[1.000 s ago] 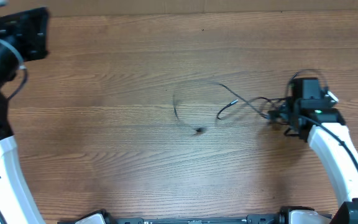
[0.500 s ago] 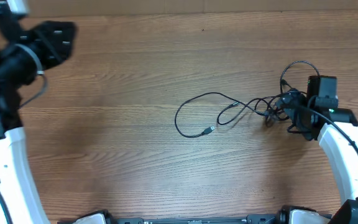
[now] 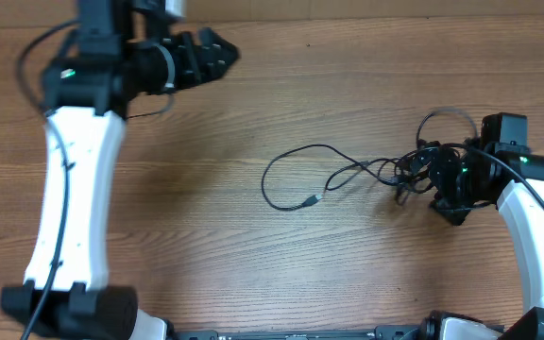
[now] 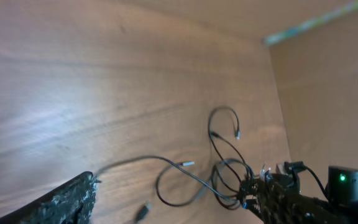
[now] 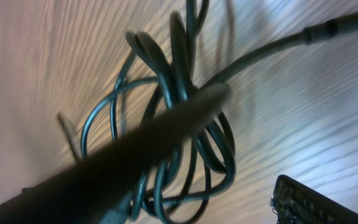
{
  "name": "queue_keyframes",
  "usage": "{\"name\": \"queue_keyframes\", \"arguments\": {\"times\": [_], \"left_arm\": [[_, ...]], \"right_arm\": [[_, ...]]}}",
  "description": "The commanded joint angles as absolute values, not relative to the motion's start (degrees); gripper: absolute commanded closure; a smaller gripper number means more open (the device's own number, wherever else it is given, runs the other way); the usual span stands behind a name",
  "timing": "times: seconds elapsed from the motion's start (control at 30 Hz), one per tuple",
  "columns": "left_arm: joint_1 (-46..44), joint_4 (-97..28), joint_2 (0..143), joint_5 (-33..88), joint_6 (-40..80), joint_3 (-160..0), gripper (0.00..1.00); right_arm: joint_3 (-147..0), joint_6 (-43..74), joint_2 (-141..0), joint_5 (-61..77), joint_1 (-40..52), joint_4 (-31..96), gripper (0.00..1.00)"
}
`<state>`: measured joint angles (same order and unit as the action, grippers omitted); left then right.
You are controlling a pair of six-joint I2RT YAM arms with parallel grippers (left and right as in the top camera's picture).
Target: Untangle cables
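Observation:
The thin black cables (image 3: pixel 296 156) lie on the wooden table: a wide loop in the middle ends in a small plug (image 3: pixel 312 200). The loop runs right into a tangled clump (image 3: pixel 406 172). My right gripper (image 3: pixel 433 184) stands open at that clump. In the right wrist view, cable coils (image 5: pixel 185 74) lie under and around one blurred finger (image 5: pixel 166 130), and the other finger (image 5: pixel 316 202) stands far off. My left gripper (image 3: pixel 223 55) hovers open at the back left, far from the cables and holding nothing. In the left wrist view, two fingers show, with the cables (image 4: pixel 222 168) spread ahead.
The wooden table (image 3: pixel 206 246) spreads around the cords. A wooden wall (image 4: pixel 328 93) rises at the table's far side. The left arm's white link (image 3: pixel 74 189) crosses the left part of the table.
The left arm swung from the far left edge toward the back middle, and its gripper opened. The right gripper opened wider and its fingers shifted slightly left. The cable loop settled flat.

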<state>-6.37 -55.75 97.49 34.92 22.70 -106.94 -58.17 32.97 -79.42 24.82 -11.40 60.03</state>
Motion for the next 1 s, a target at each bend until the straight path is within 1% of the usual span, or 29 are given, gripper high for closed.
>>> {"name": "queue_keyframes", "arguments": {"times": [0.0, 0.2, 0.33, 0.4, 0.5, 0.6, 0.63, 0.7, 0.73, 0.83, 0.9, 0.93, 0.97], "left_arm": [[-10.24, -55.48, 100.95, 35.35, 25.32, -107.83, 0.16], [-14.9, -55.46, 105.54, 35.35, 26.17, -107.83, 0.17], [-16.6, -55.11, 106.76, 34.48, 26.2, -107.83, 0.18], [-17.19, -55.18, 106.83, 33.58, 26.2, -107.83, 0.19], [-17.96, -55.24, 106.83, 32.51, 26.17, -107.83, 0.19], [-18.41, -55.27, 106.83, 32.4, 26.17, -107.83, 0.19], [-18.5, -55.24, 106.83, 32.4, 26.2, -107.83, 0.19], [-18.59, -55.27, 106.83, 32.38, 26.2, -107.83, 0.19], [-18.59, -55.27, 106.83, 32.4, 26.2, -107.83, 0.19], [-18.68, -55.24, 106.83, 32.4, 26.2, -107.83, 0.19], [-18.68, -55.29, 106.83, 32.42, 26.2, -107.83, 0.19], [-18.68, -55.48, 106.83, 32.42, 26.2, -107.83, 0.19], [-18.68, -55.7, 106.83, 32.42, 26.2, -107.83, 0.19]], "right_arm": [[-59.33, 37.04, -79.37, 35.24, -14.06, 64.47, 0.0], [-59.33, 34.39, -79.37, 32.14, -14.48, 76.27, 0.0], [-59.33, 21.74, -79.37, 31.38, -14.48, 81.8, 0.0], [-59.33, 18.41, -79.37, 31.92, -14.48, 85.08, 0.0], [-59.33, 12.32, -79.37, 39.44, -14.48, 88.53, 0.0], [-59.33, 5.67, -79.37, 51.79, -14.48, 87.53, 0.0], [-59.33, 5.72, -79.37, 55.92, -14.5, 85.08, 0.0], [-59.33, 10.81, -79.48, 61.56, -14.66, 78.11, 0.0], [-59.33, 16.38, -79.64, 63.35, -14.66, 72.38, 0.0], [-59.33, 32.05, -80.47, 62.54, -14.52, 58.28, 0.0], [-59.33, 34.09, -80.88, 59.53, -12.95, 56.82, 0.0], [-59.33, 32.99, -81.01, 55.2, -11.64, 59.7, 0.0], [-59.31, 32.8, -81.12, 47.59, -9.85, 64.27, 0.0]]}}
